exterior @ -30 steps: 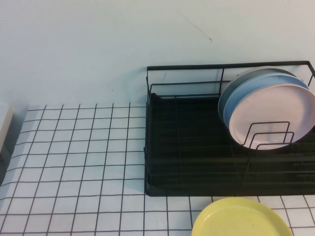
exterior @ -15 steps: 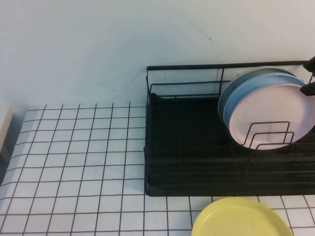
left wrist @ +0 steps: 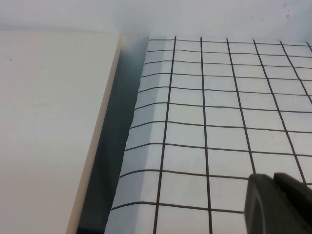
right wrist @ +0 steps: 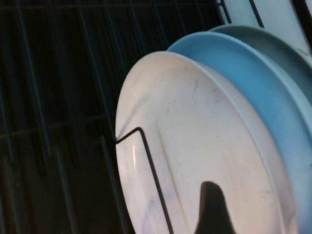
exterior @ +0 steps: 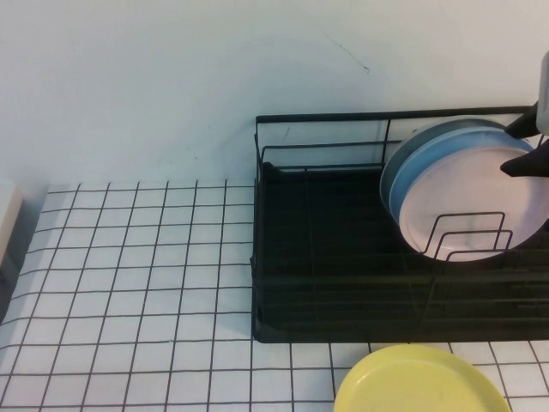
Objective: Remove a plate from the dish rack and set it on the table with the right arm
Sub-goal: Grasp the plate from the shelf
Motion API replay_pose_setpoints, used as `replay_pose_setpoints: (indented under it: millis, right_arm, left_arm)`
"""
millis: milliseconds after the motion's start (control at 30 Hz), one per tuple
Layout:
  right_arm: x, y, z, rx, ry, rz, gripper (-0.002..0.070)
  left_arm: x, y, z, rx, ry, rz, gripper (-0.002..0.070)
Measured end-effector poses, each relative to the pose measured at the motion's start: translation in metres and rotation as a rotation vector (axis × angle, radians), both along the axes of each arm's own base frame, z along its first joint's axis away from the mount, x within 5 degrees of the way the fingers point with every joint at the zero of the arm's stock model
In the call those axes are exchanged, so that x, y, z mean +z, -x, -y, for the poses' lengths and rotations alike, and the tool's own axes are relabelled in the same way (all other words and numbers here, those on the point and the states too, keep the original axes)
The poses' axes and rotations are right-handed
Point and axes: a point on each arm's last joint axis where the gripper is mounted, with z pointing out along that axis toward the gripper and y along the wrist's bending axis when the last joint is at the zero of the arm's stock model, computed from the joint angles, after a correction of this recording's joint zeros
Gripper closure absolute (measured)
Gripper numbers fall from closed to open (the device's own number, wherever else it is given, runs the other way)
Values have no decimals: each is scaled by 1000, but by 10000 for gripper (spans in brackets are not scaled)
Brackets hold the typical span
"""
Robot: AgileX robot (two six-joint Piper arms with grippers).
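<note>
The pale pink plate (exterior: pixel 467 202) stands upright at the front of a stack in the black dish rack (exterior: pixel 326 257), behind looped wire dividers. A light blue plate (exterior: pixel 429 159) and a grey one stand behind it. My right gripper (exterior: pixel 515 145) reaches in from the right edge, open, with one finger in front of the pink plate's upper right rim and one behind. The right wrist view shows the pink plate (right wrist: pixel 195 146) close up with one dark finger (right wrist: pixel 212 209) over its face. My left gripper (left wrist: pixel 273 176) is shut and hovers low over the gridded table (left wrist: pixel 219 112).
A yellow plate (exterior: pixel 420 382) lies on the table (exterior: pixel 129 283) in front of the rack. A white block (left wrist: pixel 48 122) sits at the table's left edge. The rack's upright rail (exterior: pixel 386 115) runs behind the plates.
The right gripper came in from the right edge and moved left to the pink plate's upper right rim. The plates and rack have not moved.
</note>
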Motion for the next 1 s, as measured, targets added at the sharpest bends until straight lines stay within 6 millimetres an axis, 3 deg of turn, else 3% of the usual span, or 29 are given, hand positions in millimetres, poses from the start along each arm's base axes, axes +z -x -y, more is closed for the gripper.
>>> replay_pose_setpoints:
  millis: [400,667,767,867,1000]
  right_arm:
    - [-24,-15,2,-34,-7,-24,295]
    - [-26,-18,3,-57,-5,-12,562]
    - [-19,-16,4,-71,-6,6,572]
    - [3,-6,3,-89,-16,40,574]
    - [51,20,2,-131,-36,120,576]
  left_arm:
    - [0,0,0,0,0,0,678]
    - [0,0,0,0,0,0,678]
    - [0,0,0,0,0,0,678]
    - [0,0,0,0,0,0,678]
    - [0,0,0,0,0,0,678]
